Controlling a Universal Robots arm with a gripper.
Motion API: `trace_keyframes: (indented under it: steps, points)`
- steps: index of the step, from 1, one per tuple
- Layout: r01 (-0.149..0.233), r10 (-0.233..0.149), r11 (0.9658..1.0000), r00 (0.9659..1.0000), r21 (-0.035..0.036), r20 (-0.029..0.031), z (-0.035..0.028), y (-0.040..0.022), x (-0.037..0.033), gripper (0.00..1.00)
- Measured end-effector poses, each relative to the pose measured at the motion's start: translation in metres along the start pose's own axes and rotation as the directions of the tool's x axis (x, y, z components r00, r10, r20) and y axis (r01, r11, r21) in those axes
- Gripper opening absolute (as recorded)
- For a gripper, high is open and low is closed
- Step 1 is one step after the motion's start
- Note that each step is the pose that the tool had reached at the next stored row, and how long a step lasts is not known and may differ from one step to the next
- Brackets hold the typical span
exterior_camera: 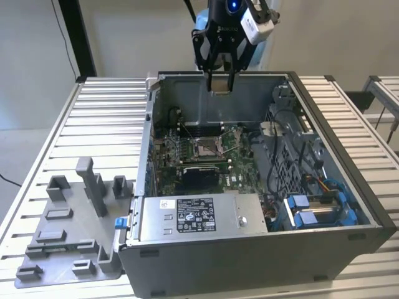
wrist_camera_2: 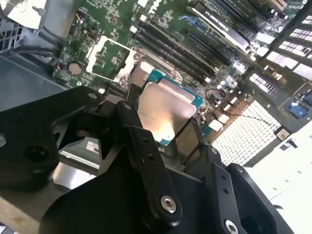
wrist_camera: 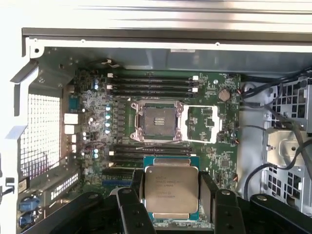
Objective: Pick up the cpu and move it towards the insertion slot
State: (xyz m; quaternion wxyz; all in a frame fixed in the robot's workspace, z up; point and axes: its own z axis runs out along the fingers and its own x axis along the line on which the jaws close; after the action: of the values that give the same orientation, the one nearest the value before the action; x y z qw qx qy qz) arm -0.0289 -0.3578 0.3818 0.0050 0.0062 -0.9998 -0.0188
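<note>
The cpu [wrist_camera: 170, 192], a small silvery square plate on a green base, is held by two opposite edges between my black fingers [wrist_camera: 138, 187]. My gripper [wrist_camera: 171, 187] is shut on it. In the exterior view the gripper [exterior_camera: 220, 84] hangs over the back wall of the open computer case [exterior_camera: 349, 187], with the cpu [exterior_camera: 219, 92] at its tips. The insertion slot [wrist_camera: 158, 121], a metal-framed socket with a grey pin field, lies open on the green board, its hinged frame [wrist_camera: 204, 122] folded out beside it. The slot [exterior_camera: 206, 147] sits well below the gripper. The second wrist view shows the cpu [wrist_camera_2: 165, 112] from close up.
A grey plastic tray [exterior_camera: 68, 224] with upright blocks lies on the slatted table at the exterior view's left. Inside the case are a silver power supply box [exterior_camera: 196, 215], blue drive brackets [exterior_camera: 318, 208], cables [wrist_camera: 273, 126] and black memory slots [wrist_camera: 151, 85] either side of the socket.
</note>
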Motion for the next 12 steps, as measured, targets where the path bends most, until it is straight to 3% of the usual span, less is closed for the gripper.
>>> trace_keyframes:
  steps: [12]
  points:
    - [-0.006,0.006,1.0000,1.0000,0.0000,0.0002,0.0096,0.0281,0.0044,0.00]
